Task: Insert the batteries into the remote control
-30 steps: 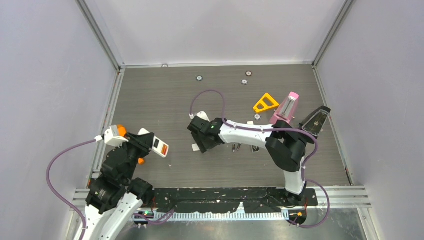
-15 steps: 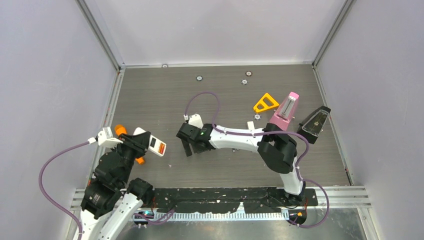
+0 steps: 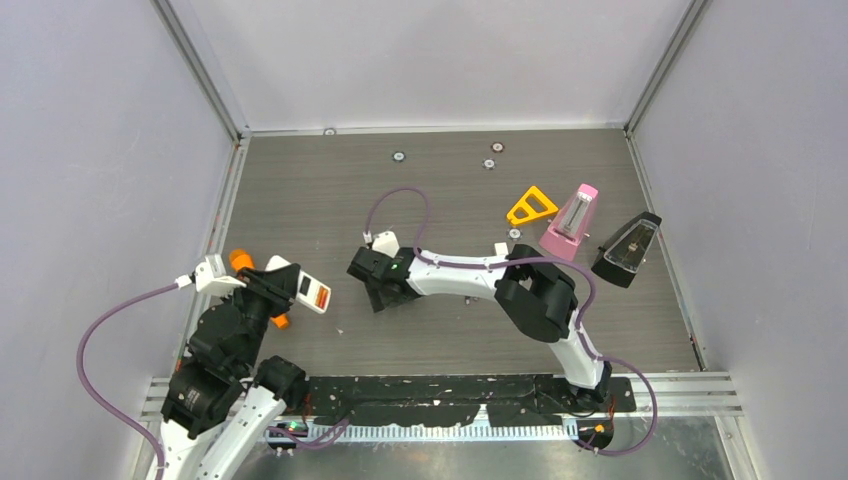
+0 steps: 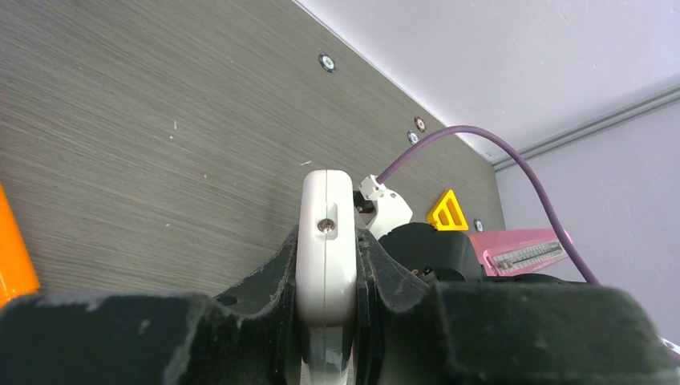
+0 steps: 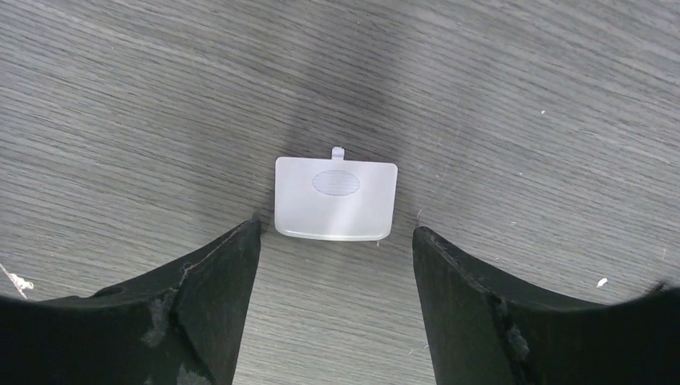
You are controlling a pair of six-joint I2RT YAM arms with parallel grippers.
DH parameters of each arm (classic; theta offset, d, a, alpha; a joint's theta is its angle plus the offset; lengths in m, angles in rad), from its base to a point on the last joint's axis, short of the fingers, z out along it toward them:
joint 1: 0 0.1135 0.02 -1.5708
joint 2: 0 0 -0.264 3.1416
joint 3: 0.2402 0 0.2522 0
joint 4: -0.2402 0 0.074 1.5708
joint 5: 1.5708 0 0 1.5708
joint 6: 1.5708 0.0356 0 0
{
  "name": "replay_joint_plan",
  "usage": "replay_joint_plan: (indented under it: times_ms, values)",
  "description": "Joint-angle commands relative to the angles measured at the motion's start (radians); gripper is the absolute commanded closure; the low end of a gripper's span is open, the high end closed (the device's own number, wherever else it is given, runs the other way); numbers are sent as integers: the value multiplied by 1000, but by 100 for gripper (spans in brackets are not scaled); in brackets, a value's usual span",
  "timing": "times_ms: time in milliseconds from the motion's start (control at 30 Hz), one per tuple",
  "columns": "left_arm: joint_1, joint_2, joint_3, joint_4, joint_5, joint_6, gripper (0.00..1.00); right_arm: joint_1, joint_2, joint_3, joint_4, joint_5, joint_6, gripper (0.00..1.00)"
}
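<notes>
My left gripper (image 3: 287, 284) is shut on a white remote control (image 3: 312, 292) and holds it above the table at the left; the left wrist view shows the remote (image 4: 326, 233) edge-on between the jaws. A dark and an orange-red patch (image 3: 321, 296) show in its upturned face; I cannot tell if these are batteries. My right gripper (image 3: 378, 293) is open, low over the table centre-left. Between its fingertips (image 5: 240, 265) lies a small white battery cover (image 5: 335, 198), flat on the wood and not touched. Two loose batteries show partly beside the right forearm.
An orange stick (image 3: 240, 262) lies under the left arm and shows at the left edge of the left wrist view (image 4: 12, 257). A yellow triangle (image 3: 531, 206), a pink metronome (image 3: 570, 222) and a black metronome (image 3: 627, 250) stand at the right. Side walls enclose the table.
The right arm has reached left and come down over the battery cover. The left arm drew back slightly to the left with the remote, then held still.
</notes>
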Motion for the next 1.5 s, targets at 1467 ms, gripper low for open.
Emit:
replay_joint_plan:
  times_ms: [1467]
  values:
    - [6,114,-70,202,283,1,100,-39,-641,-527,384,-178,-417,61]
